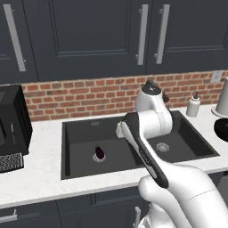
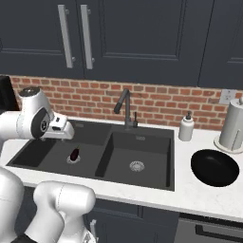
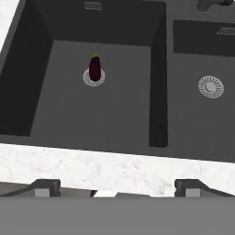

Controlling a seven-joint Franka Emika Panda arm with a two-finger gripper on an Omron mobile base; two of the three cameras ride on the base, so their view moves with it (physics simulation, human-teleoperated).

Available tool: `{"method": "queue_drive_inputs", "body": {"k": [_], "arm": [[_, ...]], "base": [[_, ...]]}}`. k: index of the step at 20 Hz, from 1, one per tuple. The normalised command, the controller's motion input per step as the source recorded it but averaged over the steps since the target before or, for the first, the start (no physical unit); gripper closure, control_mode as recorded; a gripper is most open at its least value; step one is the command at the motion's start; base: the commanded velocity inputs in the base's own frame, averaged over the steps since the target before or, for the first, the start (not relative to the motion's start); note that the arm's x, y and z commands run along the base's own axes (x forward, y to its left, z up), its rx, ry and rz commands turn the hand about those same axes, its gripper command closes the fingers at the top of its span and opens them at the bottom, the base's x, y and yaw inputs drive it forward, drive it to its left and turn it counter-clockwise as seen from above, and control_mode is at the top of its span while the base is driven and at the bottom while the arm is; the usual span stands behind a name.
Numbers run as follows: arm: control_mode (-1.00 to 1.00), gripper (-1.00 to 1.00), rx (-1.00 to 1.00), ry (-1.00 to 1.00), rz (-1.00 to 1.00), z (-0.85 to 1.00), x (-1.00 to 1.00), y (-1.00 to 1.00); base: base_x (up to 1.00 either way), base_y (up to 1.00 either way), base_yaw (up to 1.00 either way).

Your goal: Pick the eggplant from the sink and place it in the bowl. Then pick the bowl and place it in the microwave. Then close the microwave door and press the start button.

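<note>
- A white robot arm reaches over a matte black double sink [image 2: 28, 154] in a rendered kitchen, its pincer [image 3: 117, 187] spread wide and holding nothing, the two dark fingertips poised above the near edge of the pale speckled tabletop [image 3: 92, 167].
- The eggplant [image 3: 94, 69], small, oblong and glossy purple-black with a green stem cap, rests on the round metal drain [image 3: 93, 78] of the left basin, well apart from the pincer.
- The bowl [image 2: 214, 167], wide, shallow and plain black, sits empty on the tabletop to the right of the sink, beside a white soap bottle [image 2: 186, 127] and a paper-towel roll [image 2: 232, 124].
- By the look of things, none of the task is done: the eggplant has not been picked up, the bowl has not been filled or moved, and the microwave steps all remain.
- The next move appears to call for a descent into the left basin and a grip across the eggplant's narrow body; its smooth rounded skin and perch on the drain could let it roll.
- A dark angular tap [image 2: 124, 108] stands behind the basins against a red brick backsplash [image 2: 156, 102], under panelled dark cupboards [image 1: 89, 35] with silver bar handles.
- A second ribbed drain [image 3: 210, 86] gleams in the right basin.
</note>
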Motion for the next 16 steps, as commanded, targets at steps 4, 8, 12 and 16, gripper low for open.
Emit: {"method": "queue_drive_inputs", "body": {"k": [4,8,12,16], "arm": [[-1.0,-1.0,0.0,0.16,0.0,-0.51,0.51,0.26],[-1.0,-1.0,0.0,0.21,0.02,-0.4,0.62,0.31],[-1.0,-1.0,0.0,0.15,0.0,-0.3,0.56,0.2],[-1.0,-1.0,0.0,0.13,0.0,-0.34,0.51,0.18]], "base": [[0.0,0.0,0.0],[0.0,0.0,0.0],[0.0,0.0,0.0],[0.0,0.0,0.0]]}}
